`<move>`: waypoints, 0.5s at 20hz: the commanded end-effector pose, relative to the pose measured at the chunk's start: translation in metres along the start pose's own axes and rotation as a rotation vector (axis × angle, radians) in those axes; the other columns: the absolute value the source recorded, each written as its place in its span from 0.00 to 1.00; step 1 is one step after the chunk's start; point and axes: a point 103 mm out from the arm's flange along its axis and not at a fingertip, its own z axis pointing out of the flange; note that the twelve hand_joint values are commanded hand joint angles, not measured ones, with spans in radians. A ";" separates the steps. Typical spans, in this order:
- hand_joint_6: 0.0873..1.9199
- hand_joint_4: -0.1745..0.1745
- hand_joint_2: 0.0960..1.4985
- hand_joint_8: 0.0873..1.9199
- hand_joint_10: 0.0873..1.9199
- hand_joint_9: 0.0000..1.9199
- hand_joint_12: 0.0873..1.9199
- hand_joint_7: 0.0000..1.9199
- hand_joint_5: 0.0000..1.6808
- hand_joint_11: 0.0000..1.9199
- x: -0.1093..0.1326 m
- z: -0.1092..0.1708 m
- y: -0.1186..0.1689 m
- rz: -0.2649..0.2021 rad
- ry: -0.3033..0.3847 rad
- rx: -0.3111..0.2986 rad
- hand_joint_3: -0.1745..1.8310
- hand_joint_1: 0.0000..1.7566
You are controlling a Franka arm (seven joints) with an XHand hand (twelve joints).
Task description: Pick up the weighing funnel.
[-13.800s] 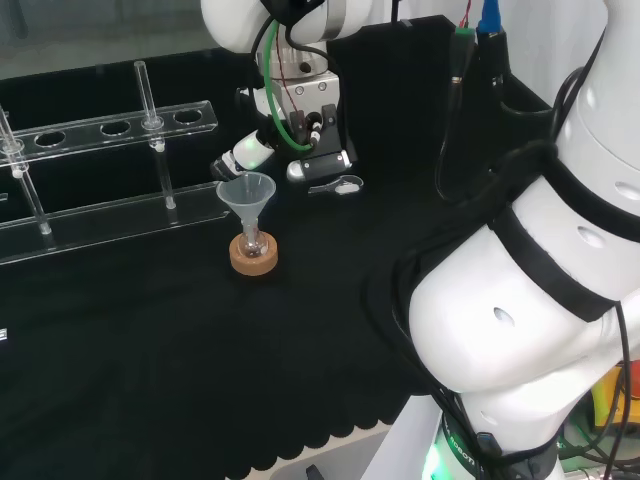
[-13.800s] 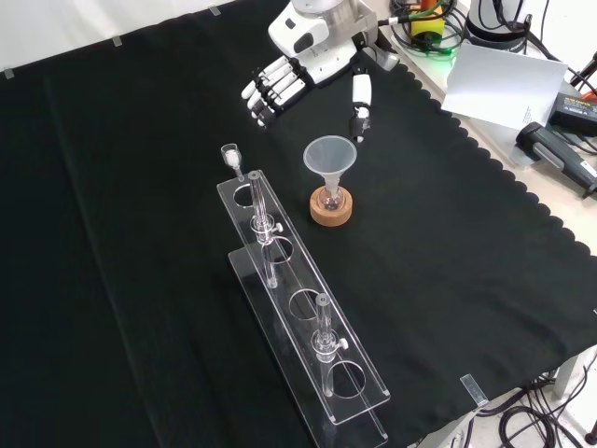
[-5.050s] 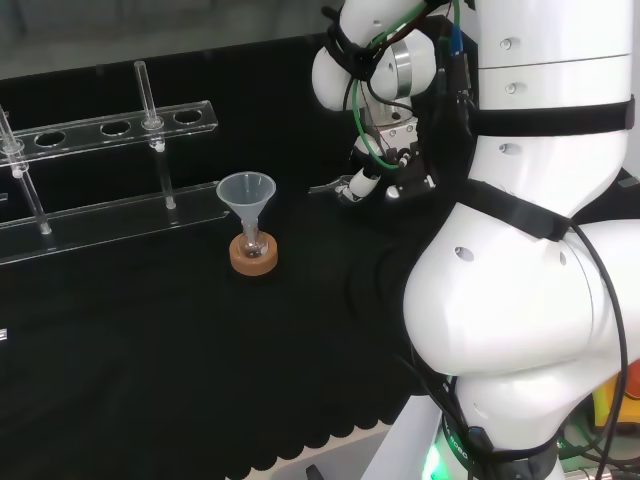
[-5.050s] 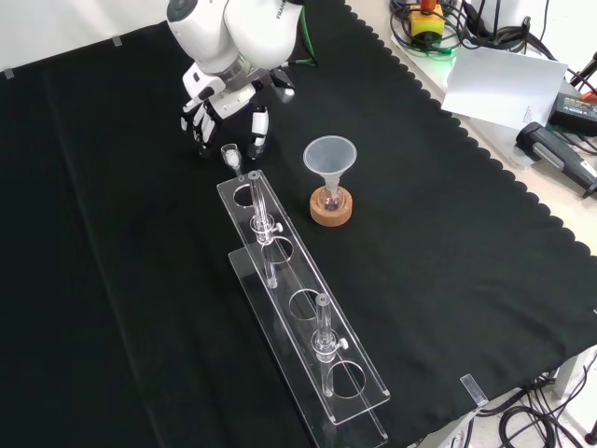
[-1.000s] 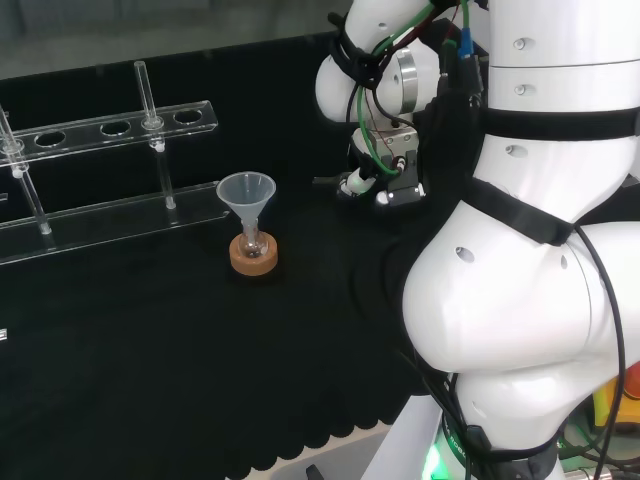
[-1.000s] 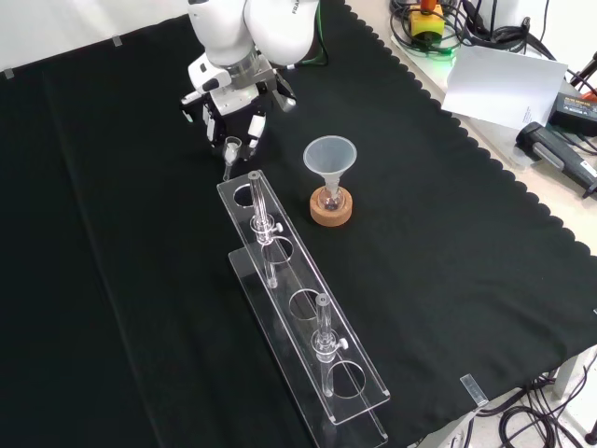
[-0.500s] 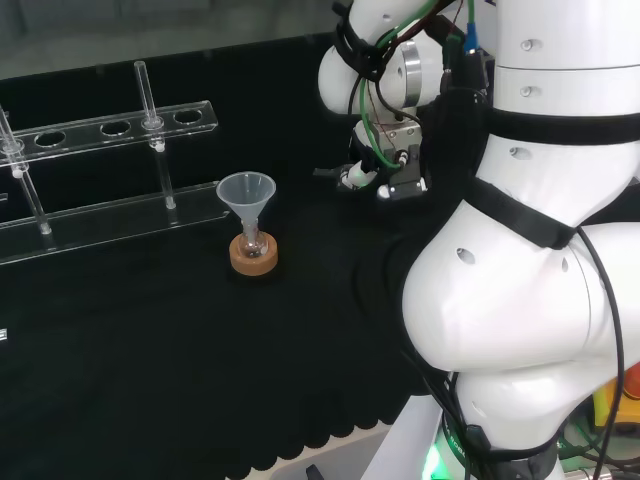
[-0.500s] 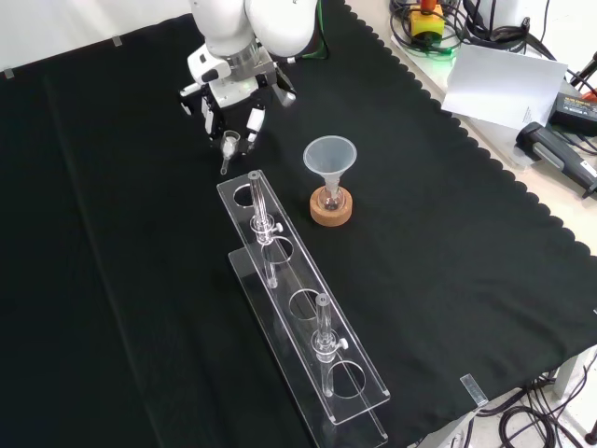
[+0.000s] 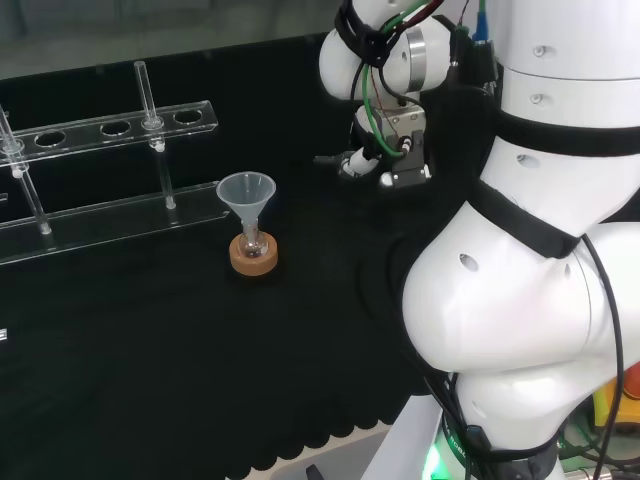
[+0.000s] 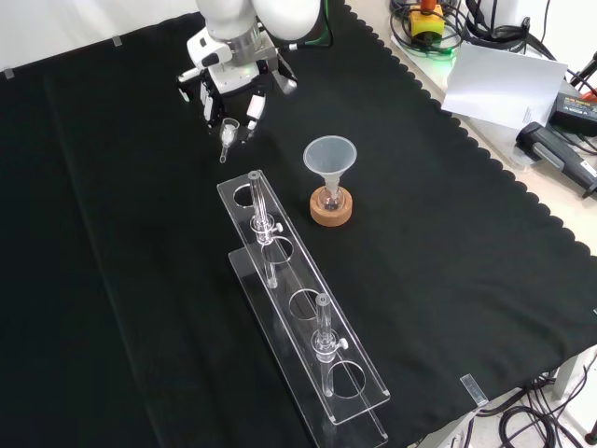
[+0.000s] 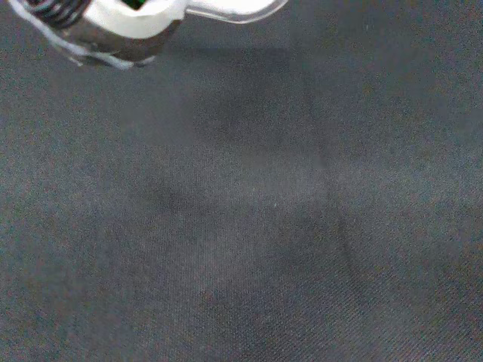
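Weighing funnel (image 10: 226, 129) in the hand (image 10: 229, 91)

A black cloth (image 10: 448, 280) with a scalloped edge covers the surface (image 10: 576, 210), whose pale top shows at the right of the front view. On it lie a white sheet (image 10: 504, 84), tangled cables (image 10: 438, 42) and dark devices (image 10: 560, 154), perhaps power units. A pale strip (image 10: 75, 28) runs beyond the cloth's far edge.

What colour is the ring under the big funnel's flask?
Light brown cork ring, clearest in the front view.
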 end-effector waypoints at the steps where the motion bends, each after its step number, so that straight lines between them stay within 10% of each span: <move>1: 0.15 1.00 0.54 0.00 0.05 0.61 0.80 0.82 0.81 0.00 0.001 -0.024 -0.015 -0.007 -0.008 -0.008 0.20 0.63; 10: 0.14 1.00 0.54 0.00 0.05 0.61 0.80 0.82 0.81 0.00 0.005 -0.056 -0.032 -0.003 -0.005 -0.041 0.20 0.63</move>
